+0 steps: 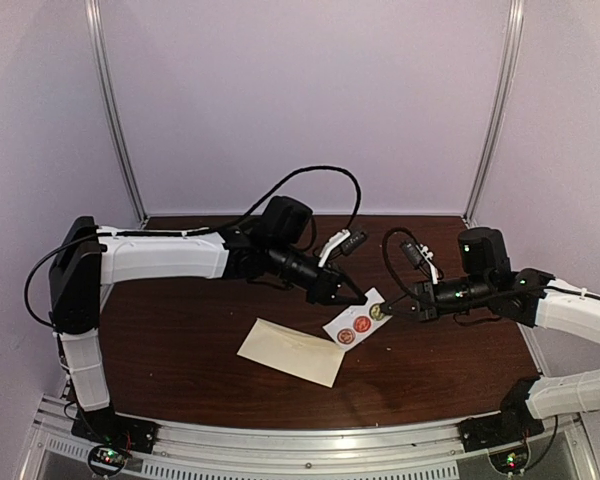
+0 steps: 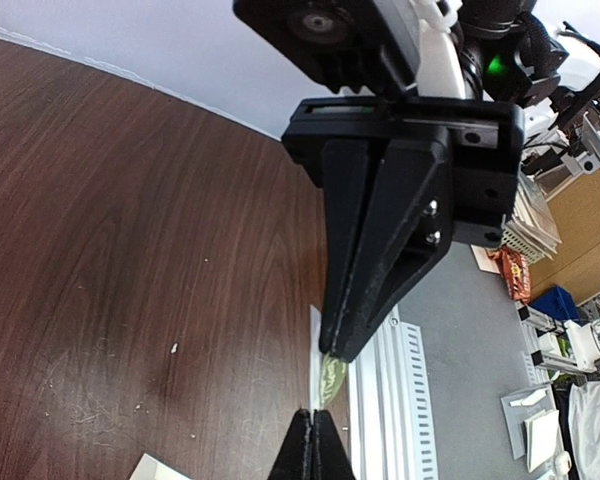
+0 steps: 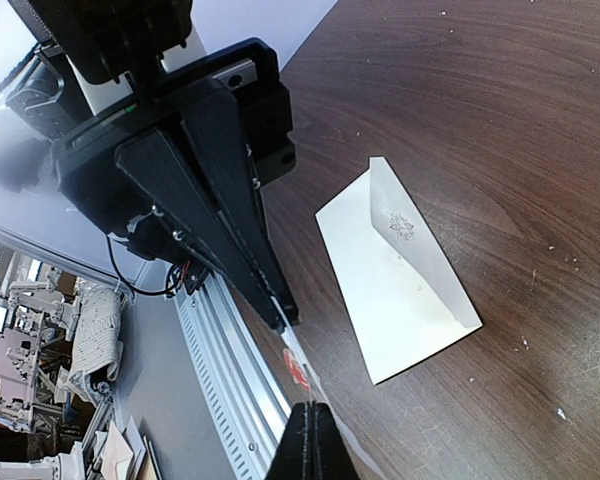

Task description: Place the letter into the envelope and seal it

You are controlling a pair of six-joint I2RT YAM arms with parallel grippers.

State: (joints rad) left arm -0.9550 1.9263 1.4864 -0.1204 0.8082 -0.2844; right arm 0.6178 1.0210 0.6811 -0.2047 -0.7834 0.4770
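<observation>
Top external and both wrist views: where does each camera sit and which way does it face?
Top external: above and behind the robot, looking down at the table; left arm, right arm and the envelope show.
Left wrist: along the shut left gripper toward the right gripper.
Right wrist: along the right gripper back at the left gripper, envelope alongside.
Shared: every view shows the sticker strip that both grippers pinch.

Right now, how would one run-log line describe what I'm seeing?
left fingers: shut on sticker strip | right fingers: shut on sticker strip | envelope: flat on table, untouched
</observation>
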